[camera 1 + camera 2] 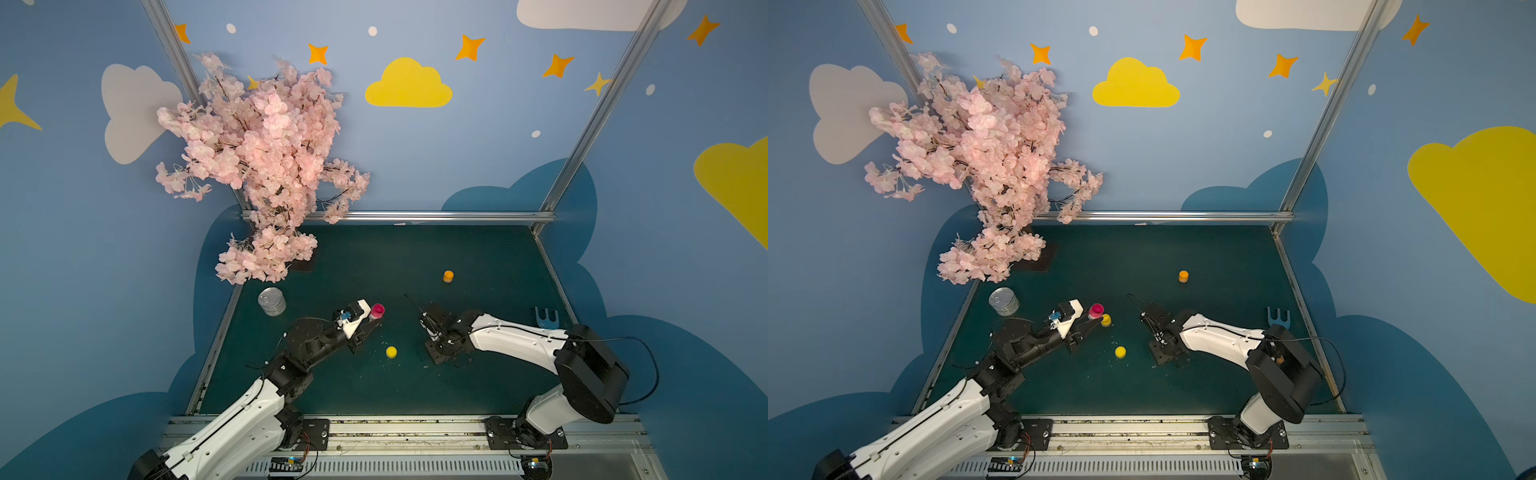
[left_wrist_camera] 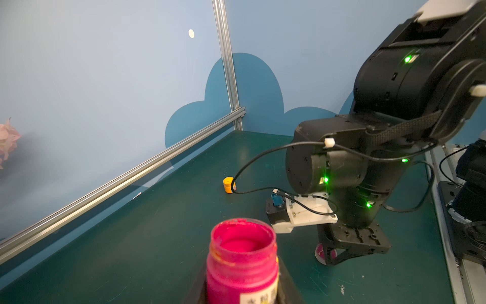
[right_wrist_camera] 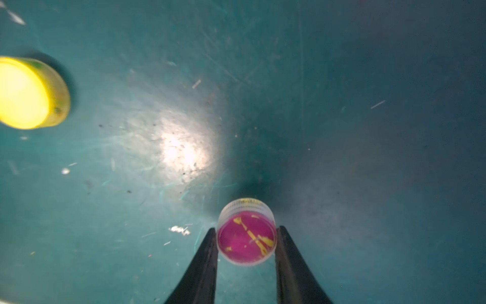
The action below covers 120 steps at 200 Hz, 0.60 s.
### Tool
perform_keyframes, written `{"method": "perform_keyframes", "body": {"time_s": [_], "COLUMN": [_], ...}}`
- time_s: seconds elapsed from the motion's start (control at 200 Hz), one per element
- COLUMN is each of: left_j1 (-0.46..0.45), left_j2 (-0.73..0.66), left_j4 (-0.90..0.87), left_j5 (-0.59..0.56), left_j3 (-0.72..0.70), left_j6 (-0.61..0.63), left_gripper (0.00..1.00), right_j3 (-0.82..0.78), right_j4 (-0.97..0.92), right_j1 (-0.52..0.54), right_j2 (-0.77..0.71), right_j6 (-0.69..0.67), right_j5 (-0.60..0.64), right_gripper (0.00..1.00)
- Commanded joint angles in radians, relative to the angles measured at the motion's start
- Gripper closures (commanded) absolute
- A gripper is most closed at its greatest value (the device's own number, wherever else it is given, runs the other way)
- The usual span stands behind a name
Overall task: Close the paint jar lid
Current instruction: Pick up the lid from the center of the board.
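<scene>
While the left tool (image 1: 375, 321) clamps the open magenta plastic paint jar (image 1: 377, 309), raise the round translucent lid (image 3: 247, 239), pinched by the right tool (image 3: 246, 229) at the jar's 4 o'clock, level.

Both top views: even overhead light, sharp focus, walls splaying toward the edges. Right wrist view: a white glare patch on the desk (image 3: 181, 152); the yellow container (image 3: 29, 93) is overexposed, the lid (image 3: 247, 237) soft-edged, the corners dim. Left wrist view: the pink jar (image 2: 242, 260) is slightly blurred.
</scene>
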Motion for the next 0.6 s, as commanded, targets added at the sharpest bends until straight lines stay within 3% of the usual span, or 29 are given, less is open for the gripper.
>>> {"method": "perform_keyframes", "body": {"time_s": [0.0, 0.32, 0.596], "left_j1": [-0.001, -0.001, 0.002], "left_j2": [-0.01, 0.062, 0.294], "left_j4": [0.027, 0.099, 0.211], "left_j5": [-0.003, -0.002, 0.068], "left_j3": [-0.015, -0.013, 0.062], "left_j6": [-0.005, -0.007, 0.003], "left_gripper": [0.68, 0.68, 0.68], "right_j3": [0.042, 0.126, 0.268], "right_j4": [-0.054, -0.098, -0.095], "right_j1": [-0.04, -0.209, -0.256], "right_j2": [-0.06, -0.138, -0.113], "right_j6": [-0.038, -0.16, -0.293], "right_j5": [-0.028, -0.141, -0.275], "right_gripper": [0.68, 0.69, 0.69]}}
